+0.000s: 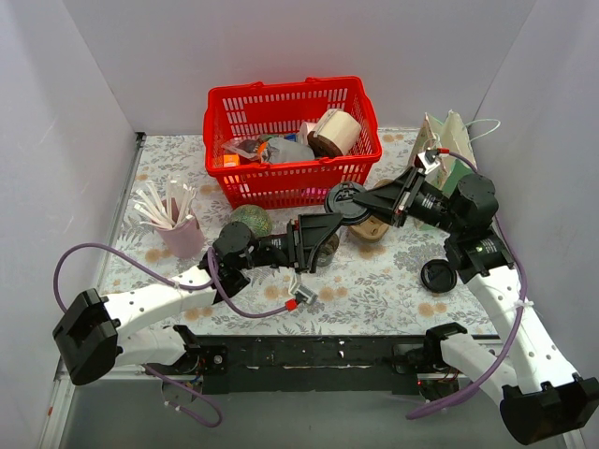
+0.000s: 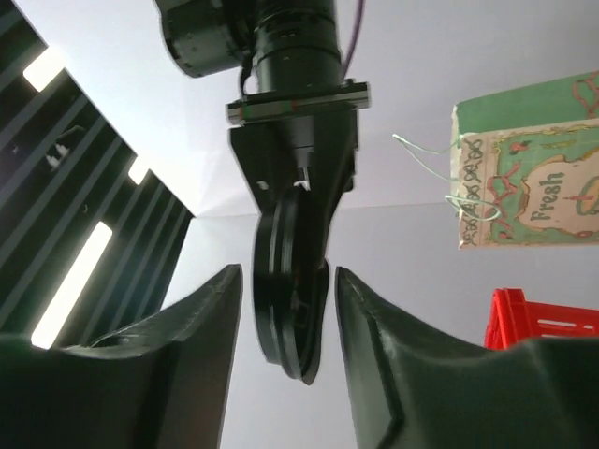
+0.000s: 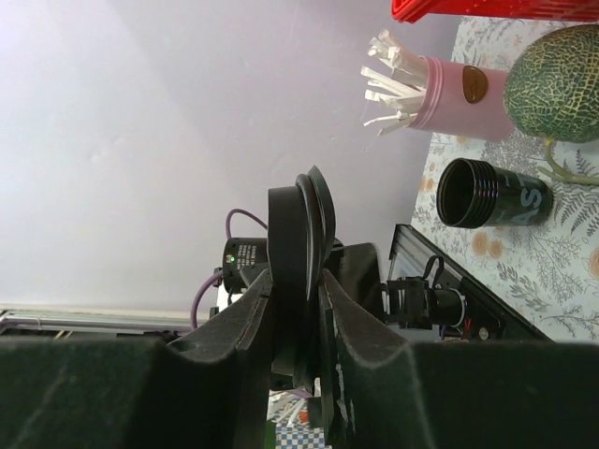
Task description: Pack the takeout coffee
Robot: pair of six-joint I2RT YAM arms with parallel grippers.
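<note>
A black round lid [image 1: 344, 199] hangs flat above the table's middle, with my right gripper [image 1: 360, 202] shut on it. In the right wrist view both fingers press the lid [image 3: 299, 224] at the right gripper [image 3: 296, 277]. My left gripper [image 1: 328, 227] is open, just left of the lid. In the left wrist view its fingers [image 2: 201, 318] flank the lid [image 2: 285, 281] with a gap on each side. A black cup [image 3: 491, 195] stands upright on the table, mouth open, beside the melon. A second black lid [image 1: 438, 276] lies flat at the right.
A red basket [image 1: 292, 94] with several items stands at the back. A pink cup of white sticks [image 1: 178, 229] and a green melon [image 1: 251, 220] are on the left. A brown item [image 1: 371, 228] lies mid-table. A printed paper bag [image 1: 447, 140] stands at the back right.
</note>
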